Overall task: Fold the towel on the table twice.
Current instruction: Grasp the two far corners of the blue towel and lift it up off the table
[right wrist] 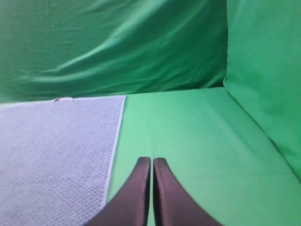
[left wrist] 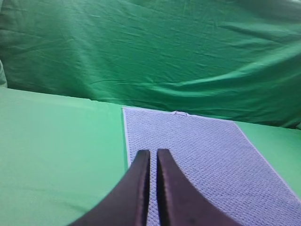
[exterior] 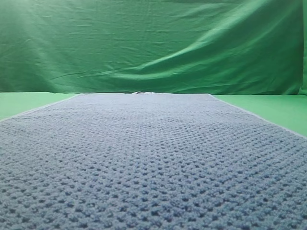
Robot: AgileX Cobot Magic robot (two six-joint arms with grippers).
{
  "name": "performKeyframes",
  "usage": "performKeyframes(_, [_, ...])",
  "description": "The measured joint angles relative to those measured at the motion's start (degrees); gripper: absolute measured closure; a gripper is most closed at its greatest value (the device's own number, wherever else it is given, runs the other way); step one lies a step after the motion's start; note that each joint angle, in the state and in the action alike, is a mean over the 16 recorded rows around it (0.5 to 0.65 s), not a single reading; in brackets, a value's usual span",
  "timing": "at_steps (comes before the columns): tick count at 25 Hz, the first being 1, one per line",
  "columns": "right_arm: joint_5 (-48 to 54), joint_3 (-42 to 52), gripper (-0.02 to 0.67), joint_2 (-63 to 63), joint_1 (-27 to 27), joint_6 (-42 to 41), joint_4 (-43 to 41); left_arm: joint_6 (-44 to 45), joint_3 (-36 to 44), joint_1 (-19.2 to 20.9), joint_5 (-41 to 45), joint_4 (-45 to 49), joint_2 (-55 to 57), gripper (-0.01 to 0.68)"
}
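Note:
The towel (exterior: pixel 153 163) lies spread flat on the table (exterior: pixel 29 101), a blue-grey waffle-knit cloth filling most of the exterior high view. No gripper shows in that view. In the left wrist view my left gripper (left wrist: pixel 153 153) hangs above the towel's (left wrist: pixel 207 155) left edge, its black fingers nearly together with nothing between them. In the right wrist view my right gripper (right wrist: pixel 152 160) is shut and empty, over bare table (right wrist: pixel 197 141) just right of the towel's (right wrist: pixel 51 150) right edge.
A wrinkled green cloth backdrop (exterior: pixel 153 43) rises behind the table and also down the right side (right wrist: pixel 268 70). Bare green table strips run along both long edges of the towel. A small pale tag (left wrist: pixel 180 113) sticks out at the towel's far edge.

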Motion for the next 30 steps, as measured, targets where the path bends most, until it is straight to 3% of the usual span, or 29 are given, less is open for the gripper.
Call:
performKeyframes(13, [9.53,-10.47,0.649,11.97,1.35,-1.21,-0.77,0.96,-8.2,-0.82,9.92,-1.39,9.99,0.615])
performKeyframes(22, [25.12,-24.52,0.649,28.34,7.53,-2.85,-3.18,1.1,-19.74,-4.43,23.41,0.57,29.85,0.63])
performKeyframes(30, [32.56,-35.68,0.649,46.53,14.71,-0.93,-4.65,1.32,-28.77,-6.67,28.03,2.13,49.68,0.658])
